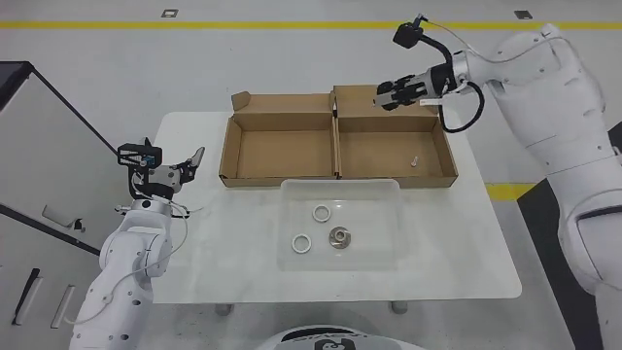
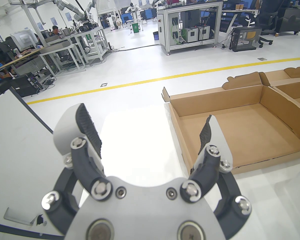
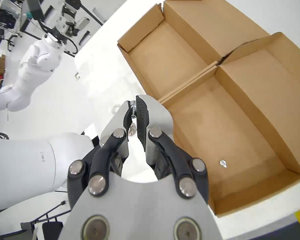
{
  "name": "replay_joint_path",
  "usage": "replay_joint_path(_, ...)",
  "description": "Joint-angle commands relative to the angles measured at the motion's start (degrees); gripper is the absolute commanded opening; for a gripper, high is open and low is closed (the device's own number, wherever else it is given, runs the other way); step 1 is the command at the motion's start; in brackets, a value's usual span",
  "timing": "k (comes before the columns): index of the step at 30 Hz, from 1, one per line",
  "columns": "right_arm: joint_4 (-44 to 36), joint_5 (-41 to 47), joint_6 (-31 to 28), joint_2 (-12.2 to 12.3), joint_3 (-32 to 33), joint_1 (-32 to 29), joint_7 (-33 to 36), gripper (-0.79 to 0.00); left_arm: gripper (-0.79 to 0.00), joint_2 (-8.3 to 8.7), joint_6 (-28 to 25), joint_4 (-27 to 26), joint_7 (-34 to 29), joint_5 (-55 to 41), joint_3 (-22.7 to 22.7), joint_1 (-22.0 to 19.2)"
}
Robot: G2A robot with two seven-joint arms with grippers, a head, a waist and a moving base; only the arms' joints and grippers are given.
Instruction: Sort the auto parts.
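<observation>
1 screw in right claw

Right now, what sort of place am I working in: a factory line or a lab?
Most likely a robotics lab or test hall rather than a production line. Other robot arms stand on frames, an equipment rack holds control boxes beside desks with monitors, and a yellow line marks the pale floor.

No legible txt/nos. — cardboard boxes plain.
</observation>
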Motion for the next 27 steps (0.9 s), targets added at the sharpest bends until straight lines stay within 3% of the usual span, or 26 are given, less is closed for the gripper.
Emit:
replay_joint_path(1, 1.0, -1.3, -0.3, -0.3, -2.0, 1.7, -0.3, -0.785, 0.0, 0.0, 0.0, 0.0, 0.0, 0.0, 0.0, 0.0)
replay_joint_path(14, 11.8, -7.4, -1.9, -4.6, -21.7, 10.6, -1.9, -0.785, 0.0, 0.0, 0.0, 0.0, 0.0, 0.0, 0.0, 0.0)
replay_joint_path(27, 25.9, -13.8, -3.5, -11.8, -31.6, 13.1, -5.0, -0.785, 0.0, 0.0, 0.0, 0.0, 0.0, 0.0, 0.0, 0.0)
